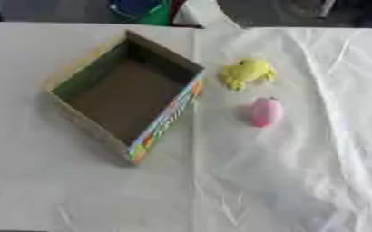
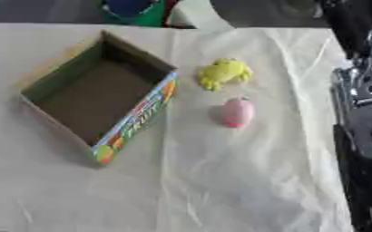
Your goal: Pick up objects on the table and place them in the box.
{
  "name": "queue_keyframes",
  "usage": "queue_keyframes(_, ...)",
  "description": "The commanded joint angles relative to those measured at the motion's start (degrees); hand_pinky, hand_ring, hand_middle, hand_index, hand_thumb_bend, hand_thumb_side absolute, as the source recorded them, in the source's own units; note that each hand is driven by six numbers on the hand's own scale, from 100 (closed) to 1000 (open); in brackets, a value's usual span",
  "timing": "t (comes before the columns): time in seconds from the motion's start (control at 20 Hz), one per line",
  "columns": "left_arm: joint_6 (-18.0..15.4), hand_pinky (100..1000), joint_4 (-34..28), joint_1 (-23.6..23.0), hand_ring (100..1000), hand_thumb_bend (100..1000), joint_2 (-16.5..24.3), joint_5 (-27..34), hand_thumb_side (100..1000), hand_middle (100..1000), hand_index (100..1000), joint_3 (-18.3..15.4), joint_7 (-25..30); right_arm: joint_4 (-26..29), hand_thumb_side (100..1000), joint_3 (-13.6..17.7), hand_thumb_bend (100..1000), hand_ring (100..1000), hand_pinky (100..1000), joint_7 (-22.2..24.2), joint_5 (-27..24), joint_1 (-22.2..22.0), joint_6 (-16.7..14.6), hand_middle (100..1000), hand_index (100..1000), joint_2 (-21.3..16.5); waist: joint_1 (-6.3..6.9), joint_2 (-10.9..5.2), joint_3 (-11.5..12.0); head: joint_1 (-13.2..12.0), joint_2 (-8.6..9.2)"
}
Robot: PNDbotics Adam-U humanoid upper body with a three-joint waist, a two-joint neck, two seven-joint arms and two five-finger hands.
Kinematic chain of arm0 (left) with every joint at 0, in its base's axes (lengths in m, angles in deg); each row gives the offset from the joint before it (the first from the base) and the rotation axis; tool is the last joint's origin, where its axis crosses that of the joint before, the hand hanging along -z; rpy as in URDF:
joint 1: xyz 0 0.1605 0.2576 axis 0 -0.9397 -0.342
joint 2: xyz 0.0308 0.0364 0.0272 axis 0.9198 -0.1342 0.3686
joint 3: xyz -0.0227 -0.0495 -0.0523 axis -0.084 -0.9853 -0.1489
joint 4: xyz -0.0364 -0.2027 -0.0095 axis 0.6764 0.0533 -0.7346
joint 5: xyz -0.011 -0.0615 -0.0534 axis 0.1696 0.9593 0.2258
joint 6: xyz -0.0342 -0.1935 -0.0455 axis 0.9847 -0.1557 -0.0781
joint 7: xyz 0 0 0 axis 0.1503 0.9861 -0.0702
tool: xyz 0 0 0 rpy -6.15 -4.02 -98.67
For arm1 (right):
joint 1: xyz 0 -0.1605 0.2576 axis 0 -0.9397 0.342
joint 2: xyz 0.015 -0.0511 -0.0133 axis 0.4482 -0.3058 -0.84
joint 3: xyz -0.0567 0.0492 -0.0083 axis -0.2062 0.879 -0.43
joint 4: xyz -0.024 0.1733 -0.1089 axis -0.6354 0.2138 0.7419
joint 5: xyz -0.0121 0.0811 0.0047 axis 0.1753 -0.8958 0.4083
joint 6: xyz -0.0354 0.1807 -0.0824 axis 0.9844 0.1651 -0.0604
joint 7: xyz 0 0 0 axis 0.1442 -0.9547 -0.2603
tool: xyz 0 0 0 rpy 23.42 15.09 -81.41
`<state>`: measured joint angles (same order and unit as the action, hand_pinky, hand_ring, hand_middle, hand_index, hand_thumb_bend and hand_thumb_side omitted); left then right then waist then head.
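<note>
A: Where do your things stand on the desk [image 1: 78,190]?

B: You have an open cardboard box [image 1: 125,93] left of centre, turned cornerwise, its printed coloured side facing right and towards you. You can see its brown floor, and nothing shows inside it.

A: And the objects you are to pick up?

B: Two of them, both out on the pale cloth [image 1: 300,158] that covers the desk. A yellow toy [image 1: 249,72] lies just right of the box's far right corner, near it but apart. A pink rounded object [image 1: 266,111] lies nearer to you than the yellow one, also apart from the box and from the toy.

A: What about your right robot hand?

B: You only have the right arm [image 2: 364,113] in the right eye view, a black and silver mass down the right edge, well clear of both objects. I cannot tell from it whether the robot hand's fingers are spread or pressed together. In the left eye view only a thin dark strip of it shows at the right edge.

A: And your left robot hand?

B: It shows in neither view.

A: Anything else?

B: Green and blue things [image 1: 141,10] sit past the desk's far edge, too blurred to name.
</note>
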<state>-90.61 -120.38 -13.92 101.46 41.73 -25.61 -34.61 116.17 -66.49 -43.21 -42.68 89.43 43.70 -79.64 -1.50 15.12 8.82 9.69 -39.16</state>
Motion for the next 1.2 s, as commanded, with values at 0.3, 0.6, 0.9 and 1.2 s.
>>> queue_keyframes(0.3, 0.1, 518, -1.0, 0.5, 651, 100, 0.4, -0.2, 953, 619, 757, -0.6, -0.3, 0.8, 475, 0.7, 100, 669, 725, -0.1, 0.2, 0.7, 0.1, 438, 754, -1.4, 0.04, -0.76, 0.1, -0.2, 1.13)
queue_keyframes(0.6, 0.1, 519, -1.0, 0.5, 651, 100, 0.5, -0.2, 953, 620, 757, -0.6, -0.3, -0.2, 449, 0.3, 100, 681, 721, 0.7, 1.2, 1.2, 0.9, 442, 771, -2.9, -0.12, -0.89, 0.2, -0.2, 1.11)
queue_keyframes(0.9, 0.2, 519, -1.0, 0.4, 650, 100, 0.6, -0.1, 953, 620, 756, -0.3, 0.0, -5.8, 367, -3.3, 100, 708, 709, 5.9, 8.4, 6.6, 3.9, 463, 797, -10.4, -0.30, -1.19, 0.7, 0.4, 0.91)
queue_keyframes(1.2, 0.1, 520, -1.0, 0.4, 650, 100, 0.8, 0.1, 953, 620, 757, -0.1, 0.2, -15.0, 254, -8.7, 100, 739, 700, 12.3, 16.4, 13.4, 5.6, 504, 817, -17.5, -0.42, -1.46, 1.3, 1.3, 0.96)
